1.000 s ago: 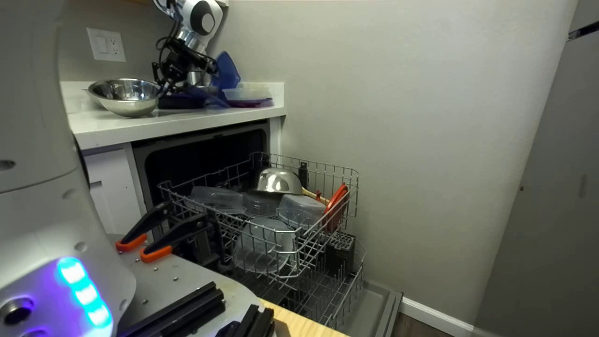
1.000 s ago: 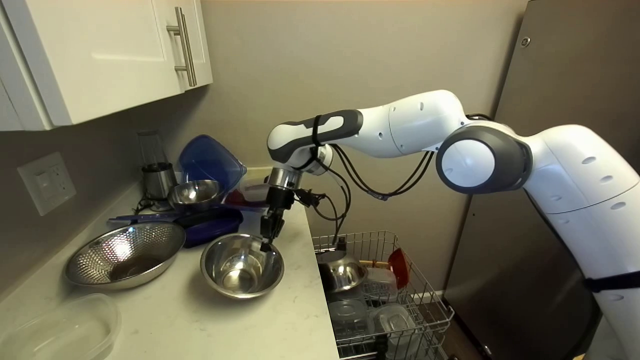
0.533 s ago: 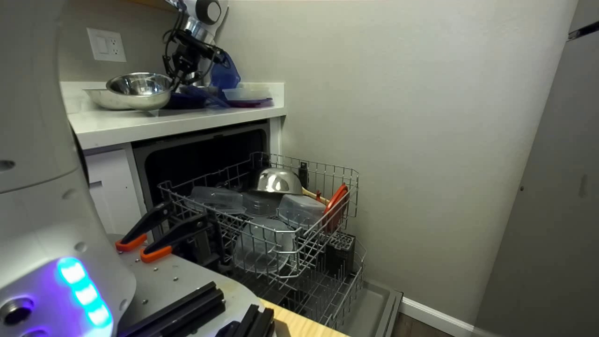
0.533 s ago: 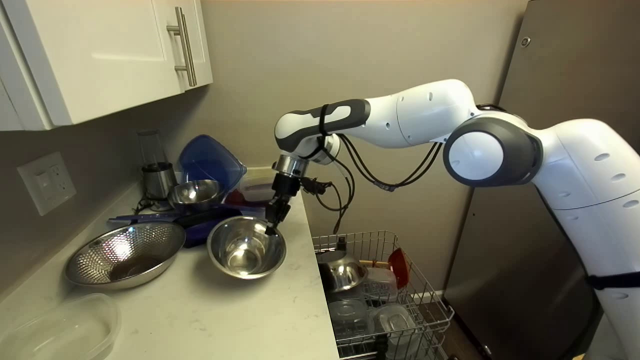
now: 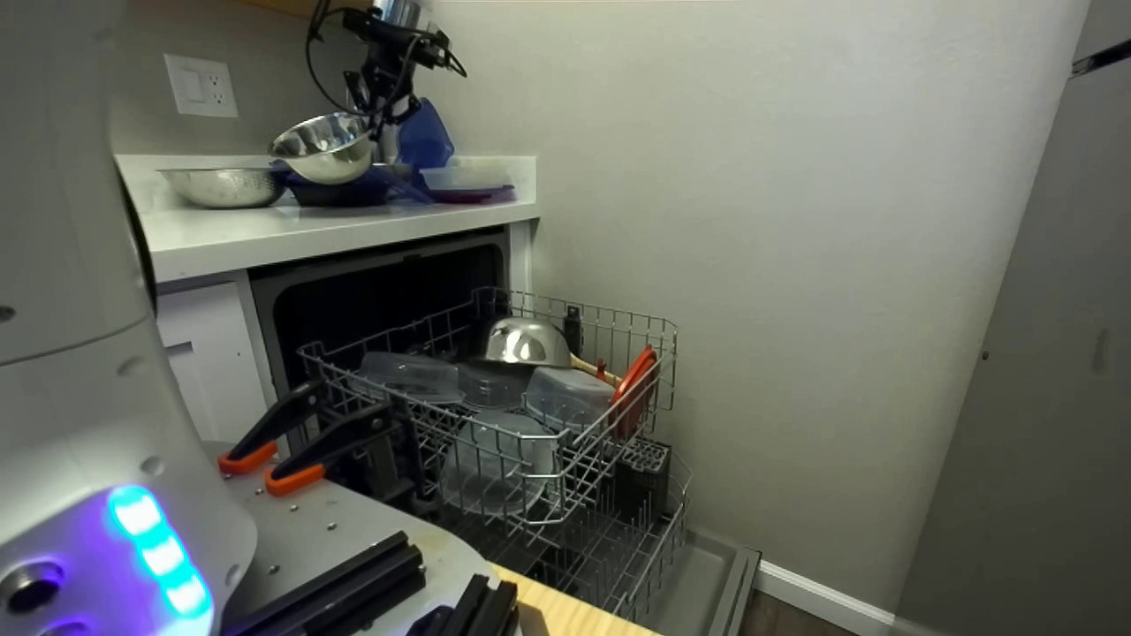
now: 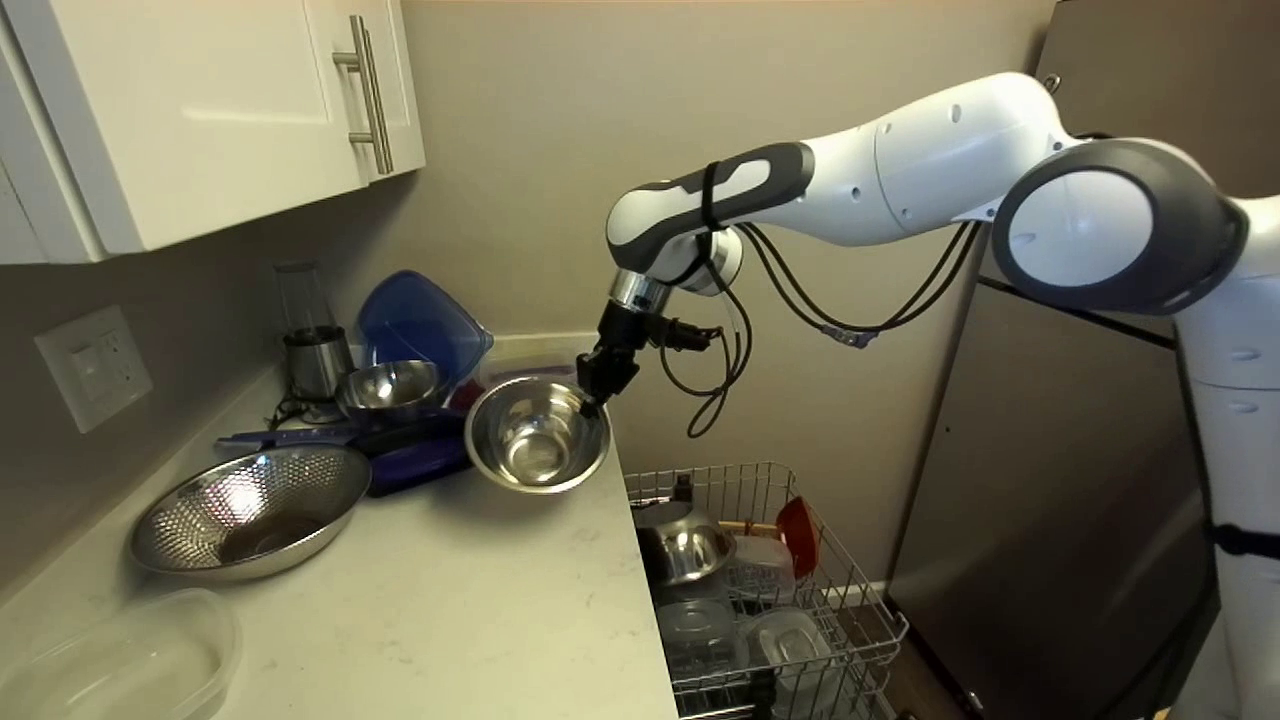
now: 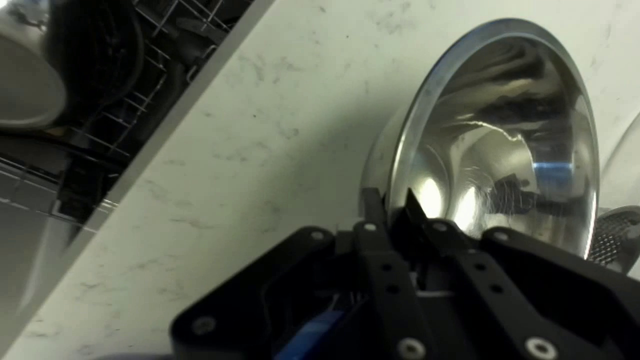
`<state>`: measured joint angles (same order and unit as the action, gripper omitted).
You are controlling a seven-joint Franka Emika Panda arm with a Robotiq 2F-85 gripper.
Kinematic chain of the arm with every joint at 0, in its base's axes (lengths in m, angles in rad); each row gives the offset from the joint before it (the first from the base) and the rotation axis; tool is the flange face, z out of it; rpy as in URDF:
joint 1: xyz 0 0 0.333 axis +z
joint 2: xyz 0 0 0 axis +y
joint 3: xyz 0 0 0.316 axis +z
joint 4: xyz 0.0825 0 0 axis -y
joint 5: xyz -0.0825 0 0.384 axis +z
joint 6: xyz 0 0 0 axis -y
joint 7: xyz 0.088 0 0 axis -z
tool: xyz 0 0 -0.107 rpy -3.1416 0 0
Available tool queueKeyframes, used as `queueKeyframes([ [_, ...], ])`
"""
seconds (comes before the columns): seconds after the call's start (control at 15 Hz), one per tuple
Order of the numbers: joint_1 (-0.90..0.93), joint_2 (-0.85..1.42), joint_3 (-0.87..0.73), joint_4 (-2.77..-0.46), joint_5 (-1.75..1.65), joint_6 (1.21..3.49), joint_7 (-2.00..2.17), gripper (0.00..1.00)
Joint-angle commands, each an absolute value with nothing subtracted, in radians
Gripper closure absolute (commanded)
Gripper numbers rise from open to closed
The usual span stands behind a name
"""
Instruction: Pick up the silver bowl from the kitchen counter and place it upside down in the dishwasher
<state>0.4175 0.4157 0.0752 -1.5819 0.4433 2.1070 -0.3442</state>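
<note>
Crowded dishwasher rack (image 5: 537,436) (steel dome (image 5: 527,342), tubs (image 5: 570,397))

Robot exterior: shells, cables, lights

Your arm (image 6: 925,160) has smooth white shells with thin seams and small oval recesses. The large joint cap (image 6: 1190,240) is dark grey around a white disc (image 6: 1080,228); a dark grey band (image 6: 790,178) with a white inset (image 6: 748,178) marks the wrist end. You have black cables (image 6: 795,303) looped beneath, two black straps (image 6: 708,197), and a silver collar (image 6: 640,291). Gripper (image 7: 392,206): black, bright round screws (image 7: 411,348) along angular links. Base (image 5: 88,424): white, violet-tinted, three cyan-white light bars (image 5: 163,558); beside them, a round dark button (image 5: 32,588).
</note>
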Motion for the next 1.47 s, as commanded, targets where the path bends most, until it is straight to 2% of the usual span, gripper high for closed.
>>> queueKeyframes([
  [0.0, 0.343, 0.239, 0.139, -1.824, 0.378, 2.219, -0.192, 0.97],
  [0.4, 0.276, 0.035, 0.153, -2.114, 0.363, 2.308, 0.004, 0.97],
  [0.93, 0.205, -0.197, 0.140, -2.475, 0.483, 2.500, 0.044, 0.97],
  [1.13, 0.186, -0.249, 0.151, -2.555, 0.378, 2.576, 0.106, 0.97],
  [1.4, 0.085, -0.284, 0.200, -2.584, 0.050, 2.570, 0.392, 0.97],
])
